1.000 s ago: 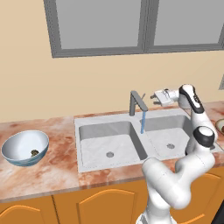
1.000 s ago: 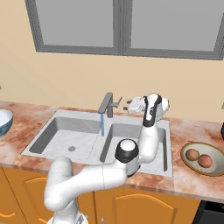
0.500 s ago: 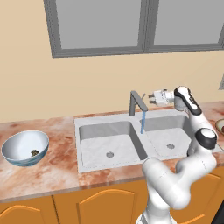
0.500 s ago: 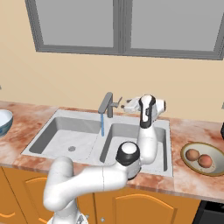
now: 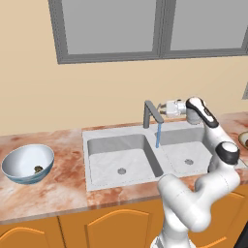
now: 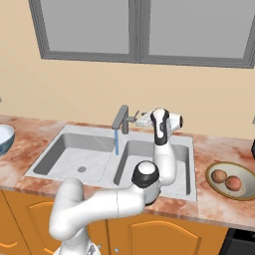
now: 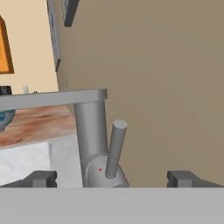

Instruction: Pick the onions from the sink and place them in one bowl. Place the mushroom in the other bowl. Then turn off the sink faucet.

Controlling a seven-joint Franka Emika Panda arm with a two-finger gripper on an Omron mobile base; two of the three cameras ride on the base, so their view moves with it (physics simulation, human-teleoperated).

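The tool (image 7: 111, 178), fingers spread, has moved closer to the faucet's lever handle (image 7: 114, 148); water (image 5: 158, 135) still runs.

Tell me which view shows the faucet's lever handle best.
The hand view: the lever handle stands close and unobstructed beside the faucet post. The right base view shows it tiny; in the left base view the gripper hides it.

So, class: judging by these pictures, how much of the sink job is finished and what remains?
Done: both onions lie in the tan bowl, and the mushroom sits in the blue bowl. In hand: the open gripper is lined up on the faucet, its lever between the fingertips. Left: water is running, so the tap needs shutting off.
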